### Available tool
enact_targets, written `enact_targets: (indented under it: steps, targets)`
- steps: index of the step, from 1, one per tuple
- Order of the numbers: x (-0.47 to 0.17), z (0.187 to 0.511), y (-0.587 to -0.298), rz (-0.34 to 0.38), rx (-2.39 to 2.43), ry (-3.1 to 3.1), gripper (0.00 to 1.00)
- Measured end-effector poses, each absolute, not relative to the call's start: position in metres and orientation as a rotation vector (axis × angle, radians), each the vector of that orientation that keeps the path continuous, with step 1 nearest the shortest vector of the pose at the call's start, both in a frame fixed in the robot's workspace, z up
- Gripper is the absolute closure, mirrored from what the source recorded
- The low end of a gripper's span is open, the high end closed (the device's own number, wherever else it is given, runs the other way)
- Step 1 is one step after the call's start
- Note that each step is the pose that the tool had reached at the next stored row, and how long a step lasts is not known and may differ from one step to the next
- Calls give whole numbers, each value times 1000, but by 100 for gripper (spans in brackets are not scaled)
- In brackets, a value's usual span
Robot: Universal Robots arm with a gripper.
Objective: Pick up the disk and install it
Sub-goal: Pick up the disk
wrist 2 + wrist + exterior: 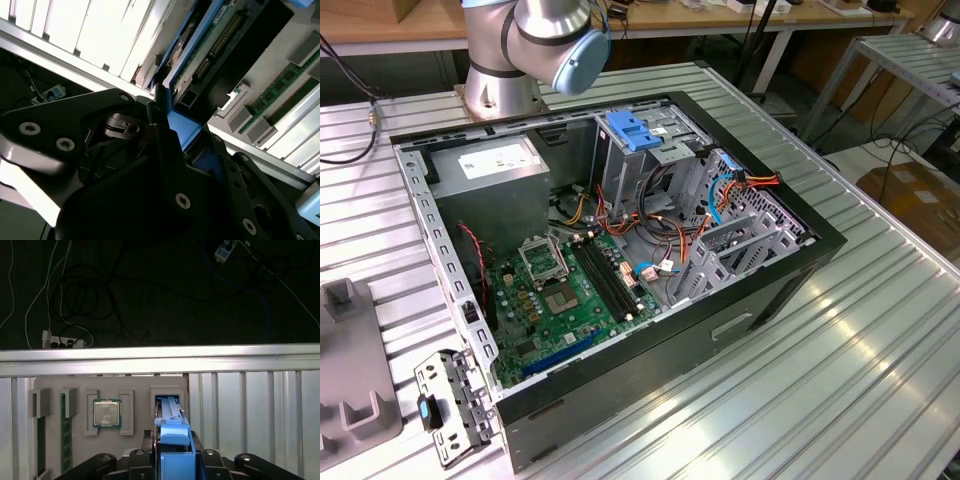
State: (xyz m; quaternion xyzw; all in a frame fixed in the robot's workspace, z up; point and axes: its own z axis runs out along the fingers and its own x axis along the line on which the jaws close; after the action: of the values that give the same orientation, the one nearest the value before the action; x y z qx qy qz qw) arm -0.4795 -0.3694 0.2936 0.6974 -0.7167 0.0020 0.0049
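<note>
First wrist view
- Claw [175,444]: its fingers look closed on the disk [172,432], one on each side of the blue frame.
- Disk: it stands on edge between the fingers. Its far end reaches to the slot [167,392] of the tray [140,390], just ahead of the claw. Whether it has cleared the slot cannot be told.
- Risk: if the disk tilts while the claw lifts it, an edge could catch on the slot wall and twist in the grip.
- Neighbours: the CPU [106,413] sits just beside the slot and the RAM [63,430] farther off on the same side. Neither blocks the claw.
- Beyond the tray: the table rail [160,360], then loose wires [75,295] on the dark floor, well apart from the claw.

Second wrist view
- Grip: one finger [159,112] lies against the blue frame, and the disk [225,55] runs on past the fingertips with its connector bared.
- Risk: the hold is near one end (a judgement only), so the long free end could swing or slip if the claw moves sharply.
- RAM [277,92]: it lies beside the disk and does not touch it.

Exterior view
- Arm [535,40]: its base stands behind the case [720,330].
- Case: it is open, and orange and blue cables [715,205] lie among the drive bays.
- Risk: those cables could snag the disk or be pinched by it.
</note>
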Motion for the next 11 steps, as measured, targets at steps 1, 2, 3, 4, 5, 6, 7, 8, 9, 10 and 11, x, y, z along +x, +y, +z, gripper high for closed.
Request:
enact_targets:
  steps: [1,2,3,4,5,6,7,8,9,10,11]
  targets:
    - [-480,294,-369,6,2184,-2244,63]
    - [-480,294,-369,6,2184,-2244,63]
    - [-480,293,-369,6,2184,-2245,63]
    - [-480,293,-369,7,2184,-2245,63]
    - [-479,293,-369,7,2184,-2245,63]
    - [-479,293,-369,7,2184,-2245,63]
    - [-479,293,-369,6,2184,-2245,63]
    - [-479,293,-369,7,2184,-2245,63]
    - [-479,293,-369,6,2184,-2245,63]
    - [-479,293,-369,7,2184,-2245,63]
    - [-479,293,-369,6,2184,-2245,63]
